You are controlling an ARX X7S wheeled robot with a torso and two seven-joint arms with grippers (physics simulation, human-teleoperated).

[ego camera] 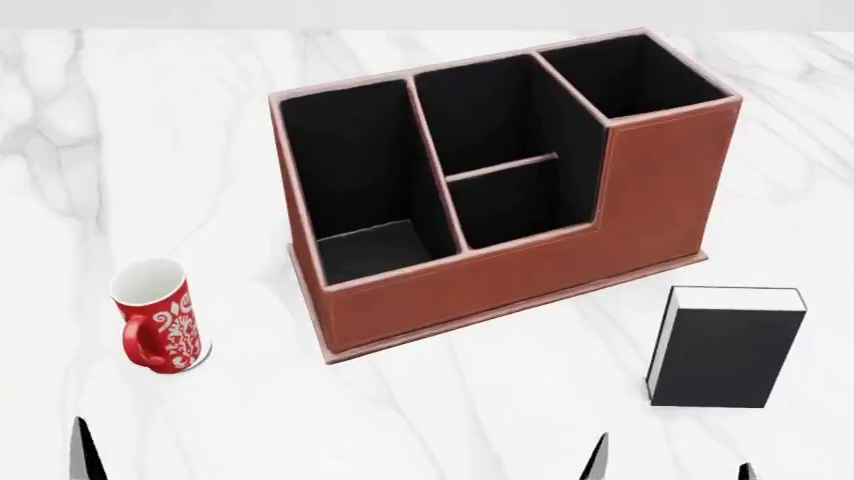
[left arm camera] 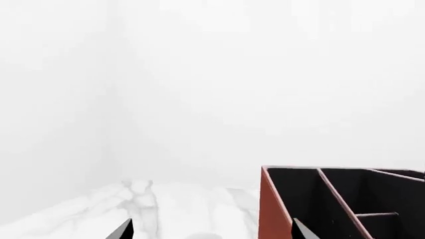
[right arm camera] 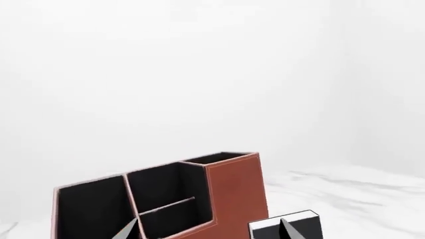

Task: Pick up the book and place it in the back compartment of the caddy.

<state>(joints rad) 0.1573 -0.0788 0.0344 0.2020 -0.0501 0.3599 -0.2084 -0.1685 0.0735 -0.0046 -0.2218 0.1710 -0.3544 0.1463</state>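
The black book with white page edges lies on the marble table, to the right of the reddish-brown caddy. The back compartment is the tall black-lined cell at the caddy's right end, and it is empty. My right gripper is open at the bottom edge, just in front of the book. In the right wrist view the right gripper faces the caddy and the book. My left gripper is open and empty, with the caddy's end beside one finger.
A red-and-white patterned mug stands to the left of the caddy. One left fingertip shows in front of the mug. The caddy's other cells are empty. White walls rise behind the table.
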